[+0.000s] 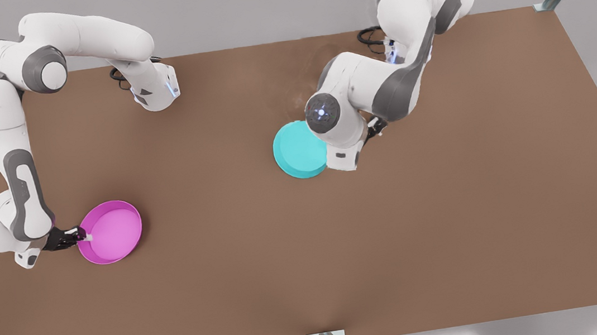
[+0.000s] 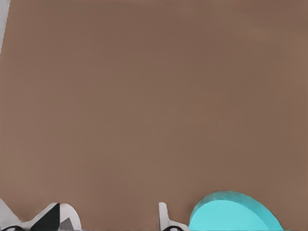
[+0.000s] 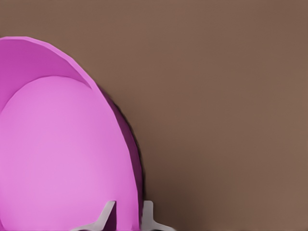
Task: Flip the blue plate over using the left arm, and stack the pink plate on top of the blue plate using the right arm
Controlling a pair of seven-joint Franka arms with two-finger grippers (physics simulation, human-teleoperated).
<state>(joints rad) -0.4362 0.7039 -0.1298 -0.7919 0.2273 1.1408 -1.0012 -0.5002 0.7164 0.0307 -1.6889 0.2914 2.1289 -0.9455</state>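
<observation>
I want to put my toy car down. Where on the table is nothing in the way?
The wide brown table is bare between the pink plate and the blue plate, and along the near edge. It is crowded where the right gripper pinches the pink rim, and where the left gripper sits beside the blue plate.

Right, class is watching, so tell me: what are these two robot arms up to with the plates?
The right gripper, at the front view's left, has its jaws closed across the rim of the pink plate, which sits open side up on the brown table. The left gripper is beside the blue plate, jaws open, not gripping it. That plate lies bottom up. The plates are apart, not yet stacked.
</observation>
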